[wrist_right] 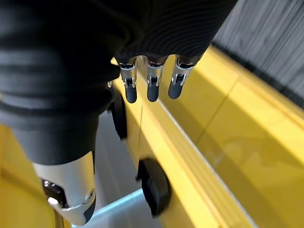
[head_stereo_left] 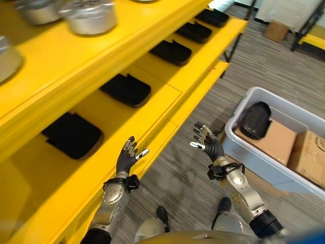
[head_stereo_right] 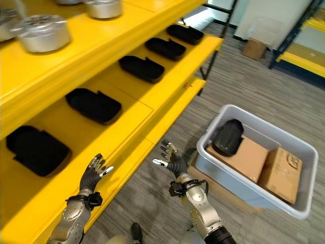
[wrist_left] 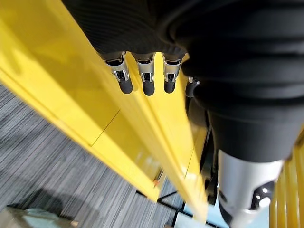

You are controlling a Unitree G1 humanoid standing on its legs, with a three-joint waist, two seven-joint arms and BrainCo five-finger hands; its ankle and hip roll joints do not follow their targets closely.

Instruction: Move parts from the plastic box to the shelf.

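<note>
Left hand: your left hand (head_stereo_left: 125, 158) is raised over the front edge of the yellow shelf (head_stereo_left: 167, 109), fingers (wrist_left: 125, 80) spread and relaxed, holding nothing.
Right hand: your right hand (head_stereo_left: 209, 144) hangs over the floor (head_stereo_left: 264, 71) between the shelf and the plastic box (head_stereo_left: 244, 99), fingers (wrist_right: 129, 88) apart and straight, holding nothing.
Plastic box: the grey box sits on a cardboard box to your right, well apart from the shelf; your right hand is near its closest corner but not touching it.
Parts in box: you have one black part (head_stereo_left: 255, 120) leaning in the far left corner of the box, resting against a cardboard box (head_stereo_left: 271, 140); a second cardboard box (head_stereo_left: 309, 156) lies beside the first.
Parts on shelf: you have a row of black parts along the middle level of the shelf, the nearest (head_stereo_left: 72, 134) just ahead of your left hand, the next (head_stereo_left: 126, 89) further along, the rest running towards the far end.
Upper level: silver metal pots (head_stereo_left: 90, 17) stand on the level above.
Contact: neither hand touches a part.
</note>
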